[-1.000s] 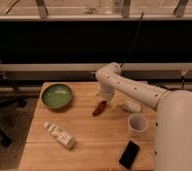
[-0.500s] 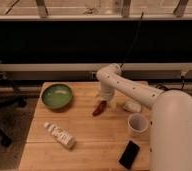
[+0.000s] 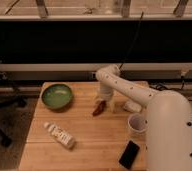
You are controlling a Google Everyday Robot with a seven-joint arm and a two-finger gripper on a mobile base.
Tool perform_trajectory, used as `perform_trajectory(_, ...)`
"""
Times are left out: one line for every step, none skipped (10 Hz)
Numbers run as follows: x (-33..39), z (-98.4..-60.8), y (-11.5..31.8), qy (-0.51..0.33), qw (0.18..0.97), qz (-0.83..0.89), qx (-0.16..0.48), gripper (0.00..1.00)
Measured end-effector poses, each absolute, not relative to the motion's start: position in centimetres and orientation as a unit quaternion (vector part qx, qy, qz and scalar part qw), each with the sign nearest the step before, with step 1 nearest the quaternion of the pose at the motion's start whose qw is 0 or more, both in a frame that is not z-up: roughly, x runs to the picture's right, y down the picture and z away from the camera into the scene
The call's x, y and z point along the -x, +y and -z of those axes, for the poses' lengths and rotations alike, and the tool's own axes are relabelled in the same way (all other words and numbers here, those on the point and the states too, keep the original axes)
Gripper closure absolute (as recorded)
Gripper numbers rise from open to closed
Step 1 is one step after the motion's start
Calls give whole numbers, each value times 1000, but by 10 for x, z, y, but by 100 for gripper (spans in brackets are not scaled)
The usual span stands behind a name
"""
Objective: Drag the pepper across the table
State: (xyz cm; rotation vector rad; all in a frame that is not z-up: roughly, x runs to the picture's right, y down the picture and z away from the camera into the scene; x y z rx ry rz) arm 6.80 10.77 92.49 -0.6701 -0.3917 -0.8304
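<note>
White-shelled, the tool (image 3: 104,100) sits low over the middle of the tabletop (image 3: 91,147), at the end of the arm (image 3: 126,89) that reaches in from the right and bends straight down. Whether it is closed on anything or merely pressing cannot be told from this view. Right at its tip lies the pepper (image 3: 99,108), a slim dark red chili slanting toward the near-left, its upper end apparently touching or under the tool. By that, the grasp looks to be the step in hand. It calls for closing the fingers around the pepper, so that it is held and does not roll out sideways. Bare planks to the near-left look like the safest line. Further out, a green bowl (image 3: 57,95) stands at the far left, a white bottle (image 3: 60,135) lies toward the near-left, a cup (image 3: 137,123) stands to the right, and a dark phone (image 3: 130,154) rests by the near edge; the path should stay apart from each.
</note>
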Motion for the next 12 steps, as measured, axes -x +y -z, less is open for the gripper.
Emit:
perform_trajectory(-67,-925,108,-187,842,393,318,54)
perform_trajectory(-68,-926,108,-188,842,393,319,62)
perform_trajectory(-69,-926,107,-188,842,392,318,74)
perform_trajectory(-70,-926,105,-186,843,392,317,82)
perform_trajectory(-72,-927,102,-183,844,393,316,86)
perform_trajectory(-75,-929,99,-178,845,393,314,86)
perform_trajectory(-77,-932,96,-174,846,394,314,86)
perform_trajectory(-80,-934,94,-169,848,394,313,86)
perform_trajectory(-82,-938,90,-164,849,394,312,86)
perform_trajectory(-85,-944,84,-155,851,395,309,86)
perform_trajectory(-86,-948,81,-152,853,394,307,86)
perform_trajectory(-90,-954,76,-145,856,392,305,86)
